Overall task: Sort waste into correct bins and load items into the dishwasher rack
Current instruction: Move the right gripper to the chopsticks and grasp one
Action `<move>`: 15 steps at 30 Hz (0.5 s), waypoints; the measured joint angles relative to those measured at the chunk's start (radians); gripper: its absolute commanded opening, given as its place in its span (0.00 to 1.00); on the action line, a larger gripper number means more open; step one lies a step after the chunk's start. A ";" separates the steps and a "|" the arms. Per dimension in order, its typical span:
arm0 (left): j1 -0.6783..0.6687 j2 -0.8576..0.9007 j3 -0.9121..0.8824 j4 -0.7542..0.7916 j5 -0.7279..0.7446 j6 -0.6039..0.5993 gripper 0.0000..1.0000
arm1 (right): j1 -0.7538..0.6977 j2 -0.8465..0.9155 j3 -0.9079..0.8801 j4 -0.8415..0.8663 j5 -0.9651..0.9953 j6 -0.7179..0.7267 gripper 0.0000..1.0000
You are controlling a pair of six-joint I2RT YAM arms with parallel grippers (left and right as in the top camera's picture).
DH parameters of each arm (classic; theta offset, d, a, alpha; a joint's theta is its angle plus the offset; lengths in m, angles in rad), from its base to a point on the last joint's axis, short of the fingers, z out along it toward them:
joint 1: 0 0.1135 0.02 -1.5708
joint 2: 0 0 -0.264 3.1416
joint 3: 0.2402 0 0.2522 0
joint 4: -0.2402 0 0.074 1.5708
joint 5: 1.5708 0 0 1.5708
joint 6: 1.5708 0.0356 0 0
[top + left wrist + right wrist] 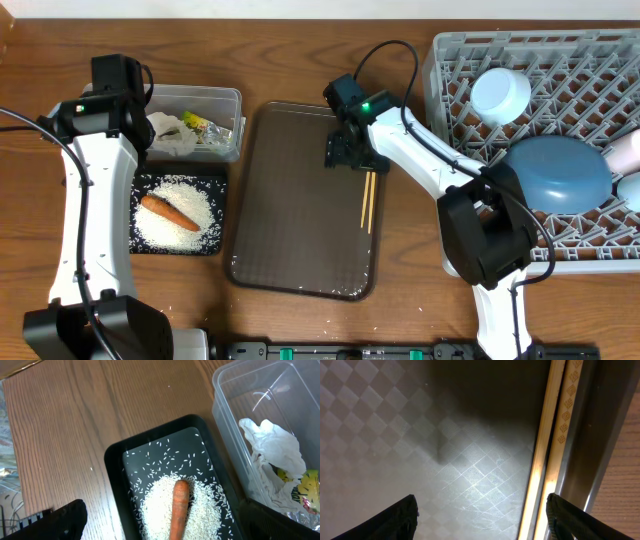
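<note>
My right gripper (350, 152) is open and low over the dark brown serving tray (290, 250). The wooden chopsticks (368, 200) lie along the tray's right edge. In the right wrist view the chopsticks (550, 445) lie just inside the right finger of the open jaws (480, 520). My left gripper (165, 527) is open above the black tray (112, 460), which holds rice (152, 505) and the carrot (179, 502). The clear tub (225, 410) holds white wrappers (272, 445) and the packet (306, 491). The blue plate (560, 172), bowl (500, 95) and a white cup (625, 150) sit in the rack (450, 70).
The black tray (222, 215) and clear tub (200, 95) stand one in front of the other left of the serving tray. The rack fills the right side, and my right arm reaches from in front of it across to the tray. Bare wood table lies at the front.
</note>
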 measured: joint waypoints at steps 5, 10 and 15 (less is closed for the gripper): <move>0.000 0.000 0.000 0.000 0.000 0.000 0.98 | 0.000 0.016 0.000 0.002 0.011 0.000 0.80; 0.000 0.000 0.000 0.000 0.000 0.000 0.98 | 0.000 0.030 0.000 0.003 0.014 0.000 0.80; 0.000 0.000 0.000 0.000 0.000 0.000 0.98 | 0.000 0.031 0.000 0.010 0.015 0.000 0.80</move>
